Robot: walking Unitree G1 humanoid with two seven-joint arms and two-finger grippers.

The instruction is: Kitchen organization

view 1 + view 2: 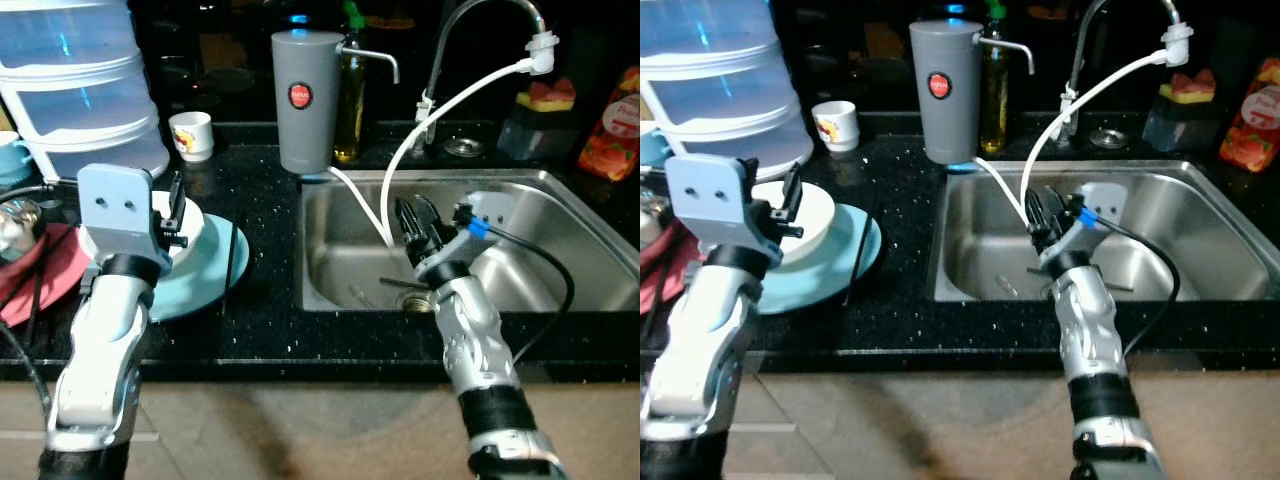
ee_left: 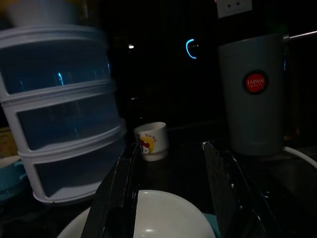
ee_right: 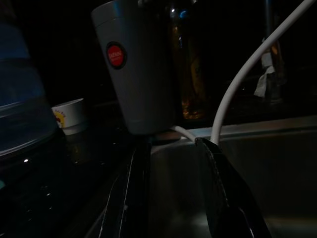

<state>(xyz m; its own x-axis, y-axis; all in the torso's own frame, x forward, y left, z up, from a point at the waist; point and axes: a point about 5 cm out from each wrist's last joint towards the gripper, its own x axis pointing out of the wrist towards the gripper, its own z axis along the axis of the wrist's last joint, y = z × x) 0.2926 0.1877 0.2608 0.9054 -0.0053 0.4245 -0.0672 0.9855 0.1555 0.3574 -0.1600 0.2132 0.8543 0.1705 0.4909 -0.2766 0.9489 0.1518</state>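
Hovering open above a white bowl (image 1: 190,225) on a blue plate (image 1: 215,270), the left hand (image 1: 172,215) should grip its rim; ceramic looks slippery, breakable. Right hand (image 1: 417,222) open over the sink (image 1: 560,200).

A home kitchen: a steel sink (image 1: 560,215) with a curved tap (image 1: 470,20) set in a black speckled countertop (image 1: 260,200), plates (image 1: 205,265), a mug (image 1: 192,135), an oil bottle (image 1: 350,95).

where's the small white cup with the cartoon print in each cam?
Left eye: white cup on the counter, upper left.
Right eye, same spot.
Left wrist, centre, beyond the left gripper.
Right wrist, left edge.
Shared landmark: grey canister with a red badge.
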